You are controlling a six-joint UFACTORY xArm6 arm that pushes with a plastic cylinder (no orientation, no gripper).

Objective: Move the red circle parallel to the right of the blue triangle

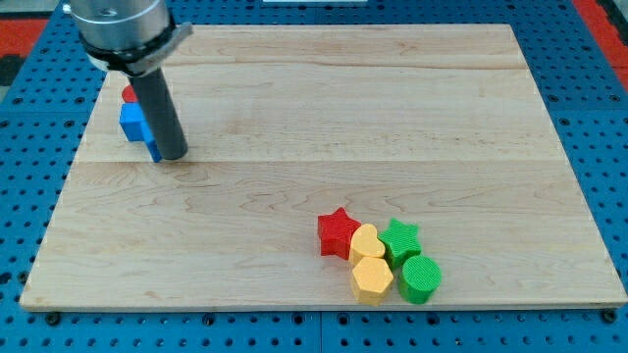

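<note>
A small part of the red circle (129, 93) shows at the view's upper left, mostly hidden behind the rod. A blue block (132, 123) sits just below it. Another blue piece (154, 150), perhaps the blue triangle, pokes out at the rod's lower left; its shape is hard to make out. My tip (174, 154) rests on the board right beside that blue piece, to the right of the blue blocks and below-right of the red circle.
A cluster sits at the view's lower right: a red star (338, 232), a yellow heart-like block (367, 242), a yellow hexagon (372, 279), a green star (400, 238) and a green cylinder (420, 278). The wooden board (324, 118) lies on a blue pegboard.
</note>
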